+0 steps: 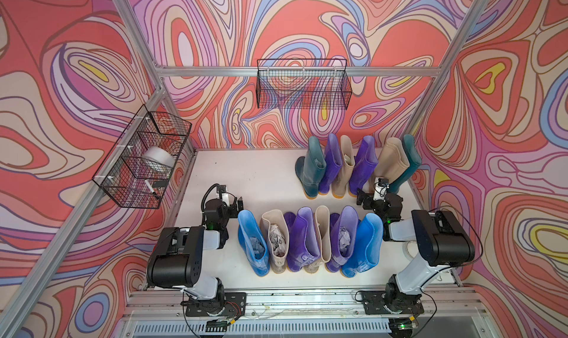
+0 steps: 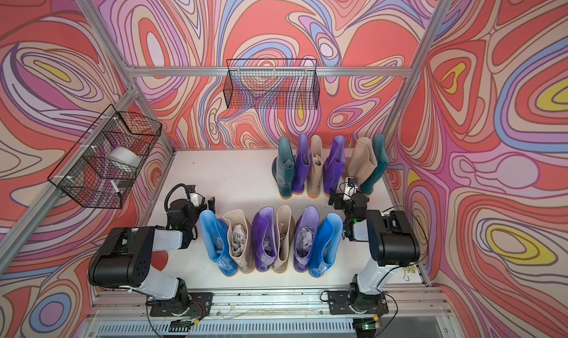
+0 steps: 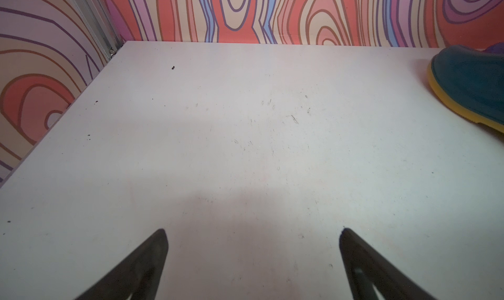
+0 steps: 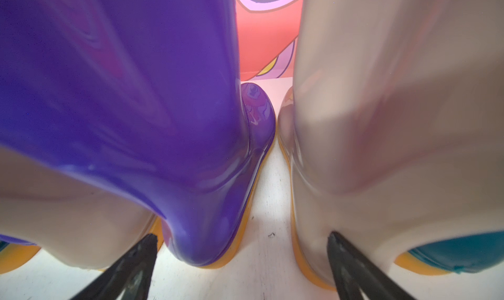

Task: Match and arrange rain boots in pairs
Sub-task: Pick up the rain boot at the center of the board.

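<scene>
Rain boots (image 1: 302,238) stand upright in two rows on the white tabletop (image 1: 246,173), soles down and shafts packed side by side, so each one presents a narrow profile to the arms. We read the far row (image 1: 364,164) as teal, purple, beige, purple, beige, teal, and the near row (image 1: 322,232) as blue, beige, purple, beige, purple, blue. No two neighbours share a colour, so we judge that no pair is formed yet. Crumpled paper (image 1: 275,235) fills several near shafts, probably to keep the soft rubber from folding over.

The right gripper (image 4: 242,235) sits low in front of the far row, jaws spread wide and empty. It is aimed at the gap between a purple boot (image 4: 163,107) and a beige boot (image 4: 381,107), whose heels face it. The purple heel lies partly between the fingertips, which suggests that boot as the first pick. We cannot tell whether a fingertip touches rubber.

The left gripper (image 3: 252,233) is likewise spread wide and holds nothing. It hovers over the bare part of the tabletop beside the near row, with only the foot of a teal boot (image 3: 469,88) at the edge of its wrist view. We take that bare area as the room where matched pairs can be set down.
</scene>
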Motion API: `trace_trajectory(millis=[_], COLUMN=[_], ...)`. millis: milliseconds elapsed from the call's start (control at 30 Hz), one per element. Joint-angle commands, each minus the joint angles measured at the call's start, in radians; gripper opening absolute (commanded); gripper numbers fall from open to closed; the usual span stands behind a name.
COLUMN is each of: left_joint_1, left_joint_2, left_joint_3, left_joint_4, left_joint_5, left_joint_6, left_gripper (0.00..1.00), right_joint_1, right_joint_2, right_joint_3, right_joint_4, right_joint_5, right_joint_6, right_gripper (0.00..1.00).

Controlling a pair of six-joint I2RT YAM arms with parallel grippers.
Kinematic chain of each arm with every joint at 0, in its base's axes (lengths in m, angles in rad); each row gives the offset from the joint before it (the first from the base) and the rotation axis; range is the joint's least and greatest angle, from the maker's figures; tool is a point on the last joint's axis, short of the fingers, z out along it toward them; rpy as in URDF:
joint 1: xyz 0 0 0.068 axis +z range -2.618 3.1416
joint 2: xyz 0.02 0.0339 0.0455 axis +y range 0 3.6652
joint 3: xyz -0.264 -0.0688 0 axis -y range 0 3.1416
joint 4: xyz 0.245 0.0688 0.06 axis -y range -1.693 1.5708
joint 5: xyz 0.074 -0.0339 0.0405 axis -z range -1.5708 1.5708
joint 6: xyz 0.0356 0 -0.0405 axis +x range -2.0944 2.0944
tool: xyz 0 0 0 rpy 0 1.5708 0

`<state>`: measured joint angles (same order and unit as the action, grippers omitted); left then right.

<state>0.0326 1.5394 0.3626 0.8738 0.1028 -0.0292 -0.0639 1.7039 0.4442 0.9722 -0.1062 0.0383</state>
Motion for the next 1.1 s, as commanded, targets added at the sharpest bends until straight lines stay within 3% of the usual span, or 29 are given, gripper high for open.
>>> trace_trajectory(millis=[0,100,300,467,700,1067], left_joint_1=[-0.002,-0.002,-0.003,-0.009,-0.019,-0.161], left_joint_2=[-0.014,-0.068,-0.279,-0.431,-0.554,-0.587], left_joint_3=[-0.029,-0.062,-0.014,0.028,0.282,0.677], left_joint_4=[0.083,0.097,-0.161,-0.269,-0.634,-0.965], left_joint_5=[0.015,-0.020,-0.118,-0.164,-0.156,-0.160], left_joint_6=[0.019,0.007,-0.028,-0.084,-0.236,-0.193], left_gripper=[1.00,1.00,1.00,1.00,1.00,1.00], right_joint_1=[0.004,0.006,0.007,0.007,0.006,0.016], right_joint_2=[-0.028,-0.054,-0.153,-0.261,-0.453,-0.644], right_joint_3=[0.008,-0.015,0.005,0.038,0.147,0.348], right_joint_4=[-0.018,0.004,-0.117,-0.244,-0.546,-0.905], right_joint_5=[0.068,0.110,0.145,0.146,0.105,0.066], right_joint_6=[0.028,0.039,0.048,0.063,0.053,0.114], right_gripper=[0.98,0.98,0.98,0.98,0.97,0.98])
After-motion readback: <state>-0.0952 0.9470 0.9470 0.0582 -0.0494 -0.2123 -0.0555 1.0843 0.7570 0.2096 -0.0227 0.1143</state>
